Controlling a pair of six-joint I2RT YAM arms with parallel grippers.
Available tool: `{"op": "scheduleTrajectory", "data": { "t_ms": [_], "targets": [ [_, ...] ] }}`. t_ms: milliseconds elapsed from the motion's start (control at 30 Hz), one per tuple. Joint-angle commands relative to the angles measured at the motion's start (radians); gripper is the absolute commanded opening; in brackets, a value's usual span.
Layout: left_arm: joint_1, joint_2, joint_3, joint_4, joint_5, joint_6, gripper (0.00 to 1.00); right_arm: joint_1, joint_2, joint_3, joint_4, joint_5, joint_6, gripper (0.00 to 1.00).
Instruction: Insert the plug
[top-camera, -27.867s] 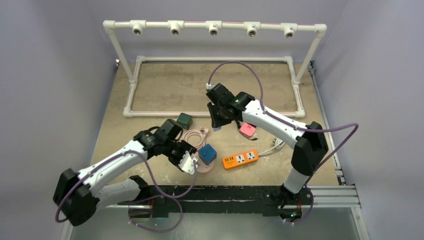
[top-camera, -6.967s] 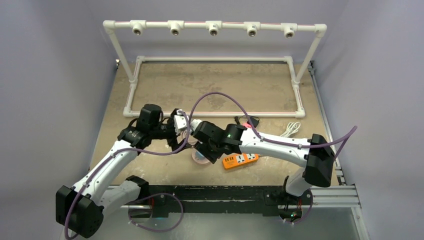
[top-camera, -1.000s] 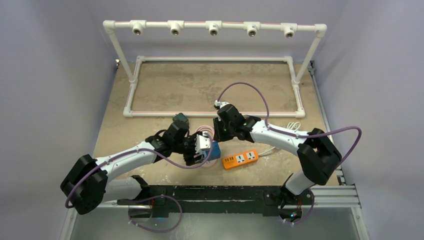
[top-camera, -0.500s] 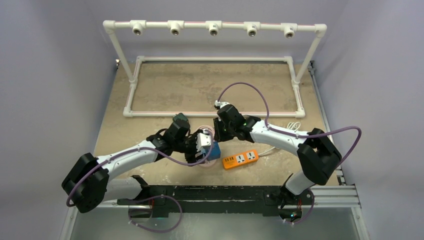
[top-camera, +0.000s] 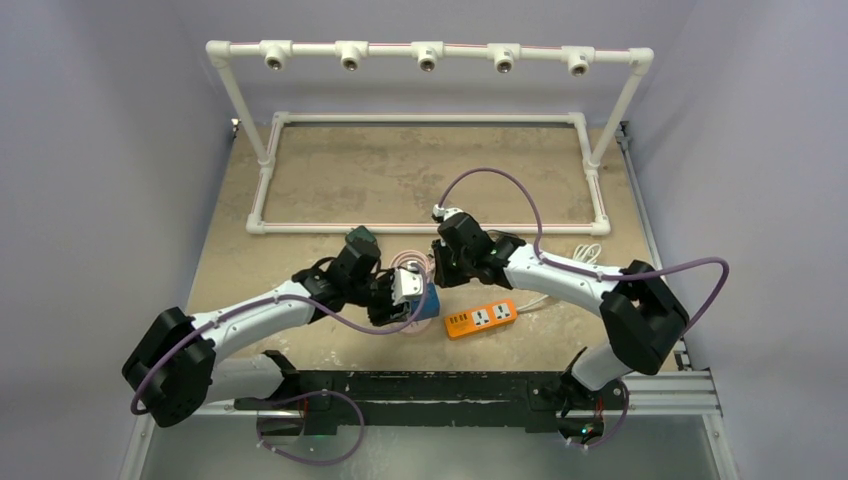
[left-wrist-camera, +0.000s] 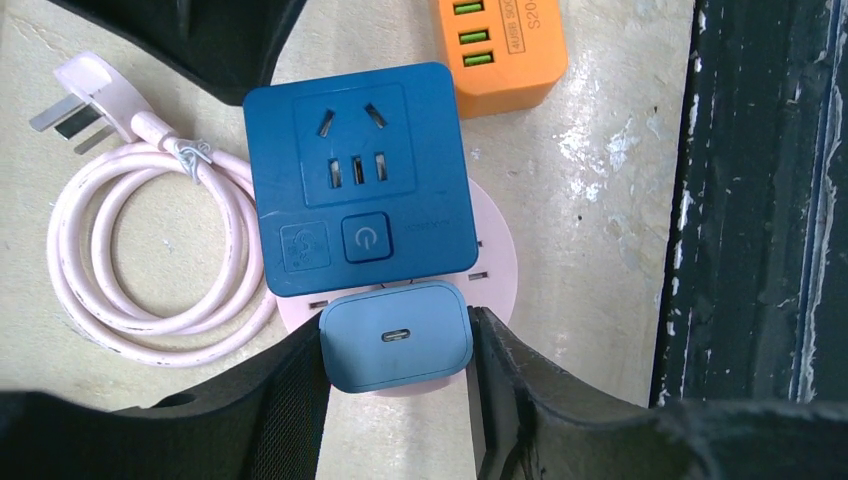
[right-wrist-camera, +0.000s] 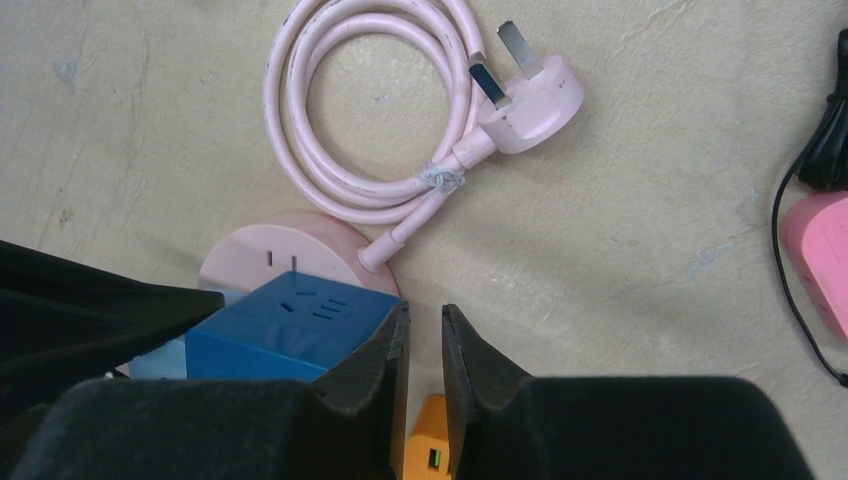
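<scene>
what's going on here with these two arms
The left hand grips a light blue charger, holding it against the round pink socket base, right beside the dark blue cube adapter standing on that base. Whether its prongs are seated cannot be seen. The right hand hovers close by the cube, nearly closed and empty.

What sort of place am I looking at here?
Probably a robot test bench in a lab: left arm and right arm bolted to a worn table, a white pipe frame, an orange power strip.
</scene>
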Motion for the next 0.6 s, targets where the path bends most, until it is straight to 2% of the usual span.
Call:
{"op": "scheduleTrajectory", "data": {
  "t_ms": [0, 200, 567],
  "targets": [
    [0.002, -0.049, -0.003, -0.029, -0.004, 0.109, 0.42, 0.003, -0.058, -0.012, -0.015, 0.028, 0.016, 0.19],
    [0.019, -0.035, -0.029, -0.006, -0.022, 0.163, 0.42, 0.003, -0.075, -0.012, -0.027, 0.034, 0.02, 0.17],
    [0.138, -0.025, -0.109, 0.034, 0.087, 0.274, 0.46, 0.003, -0.138, 0.018, -0.036, 0.034, 0.038, 0.16]
  ]
}}
